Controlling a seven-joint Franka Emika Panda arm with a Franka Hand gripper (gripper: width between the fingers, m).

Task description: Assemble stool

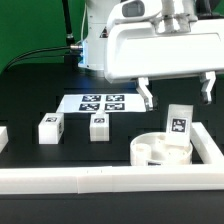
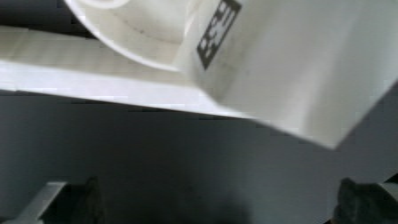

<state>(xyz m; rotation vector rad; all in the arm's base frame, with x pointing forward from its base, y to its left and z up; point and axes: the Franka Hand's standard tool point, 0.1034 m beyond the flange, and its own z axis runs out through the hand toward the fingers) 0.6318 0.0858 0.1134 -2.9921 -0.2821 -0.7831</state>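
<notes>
The round white seat lies at the exterior view's right, near the front rail. One leg block stands upright in it, at its back right, tag facing the camera. Two more leg blocks sit apart on the black table at the left and centre. My gripper hangs open and empty above the upright block and the seat, touching neither. In the wrist view the gripper has its dark fingertips far apart with nothing between them. The tagged block and the seat's curved rim lie beyond.
The marker board lies flat behind the two loose blocks. White border rails run along the front, the right and the left edge; one also shows in the wrist view. Black cables trail at the back left.
</notes>
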